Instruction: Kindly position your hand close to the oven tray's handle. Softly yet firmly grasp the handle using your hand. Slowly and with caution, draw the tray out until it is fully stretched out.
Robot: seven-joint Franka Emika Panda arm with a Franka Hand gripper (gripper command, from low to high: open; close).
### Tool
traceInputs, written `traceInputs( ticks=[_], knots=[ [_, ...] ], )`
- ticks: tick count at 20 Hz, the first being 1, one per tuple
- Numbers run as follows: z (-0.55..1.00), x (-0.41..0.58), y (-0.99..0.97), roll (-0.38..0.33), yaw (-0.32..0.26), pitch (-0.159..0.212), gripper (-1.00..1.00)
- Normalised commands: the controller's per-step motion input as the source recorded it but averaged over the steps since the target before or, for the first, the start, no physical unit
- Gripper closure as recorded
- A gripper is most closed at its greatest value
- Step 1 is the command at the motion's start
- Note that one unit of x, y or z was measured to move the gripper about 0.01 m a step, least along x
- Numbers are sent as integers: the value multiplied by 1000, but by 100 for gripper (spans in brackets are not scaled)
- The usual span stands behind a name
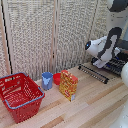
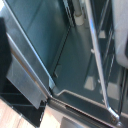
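Hovering over the tray (image 1: 111, 65) at the oven (image 1: 121, 59), tool open and empty.

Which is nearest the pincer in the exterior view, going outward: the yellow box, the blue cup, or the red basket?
Measured from the pincer, at the exterior view's right by the oven:
1. Yellow box, mid-table.
2. Blue cup, farther toward the exterior view's left.
3. Red basket, farthest, at the left edge.
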Motion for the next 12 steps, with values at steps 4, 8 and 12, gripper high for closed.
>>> traceInputs(
  ticks=[4,8,12],
  knots=[
    [179,-179,-401,-3,3,0,100],
    [131,-261,-305,0,1,-5,100],
    [-15,-187,-189,0,-29,-7,100]
  ],
)
